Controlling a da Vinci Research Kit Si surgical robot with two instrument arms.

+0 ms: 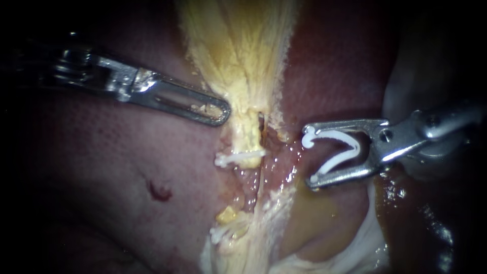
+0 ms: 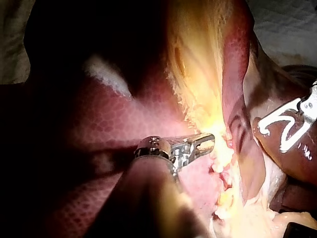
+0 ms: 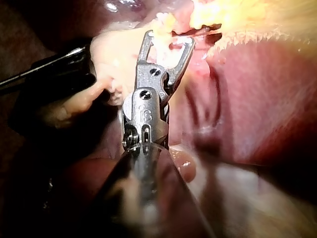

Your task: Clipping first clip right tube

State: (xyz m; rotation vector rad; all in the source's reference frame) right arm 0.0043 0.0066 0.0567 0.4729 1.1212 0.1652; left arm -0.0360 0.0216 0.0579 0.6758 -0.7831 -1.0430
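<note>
Gripped in the parted jaws of the right instrument (image 1: 308, 155), an open white clip (image 1: 337, 149) is held near the yellow tube (image 1: 248, 137), which is crossed by a second clip (image 1: 238, 158). The left instrument (image 1: 222, 112) is laid against the tube's other side; whether it grips cannot be told.

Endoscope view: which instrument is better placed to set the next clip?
Right. The right instrument holds an open clip between its jaws, with the clip's mouth facing forward. The left instrument carries no clip.
</note>
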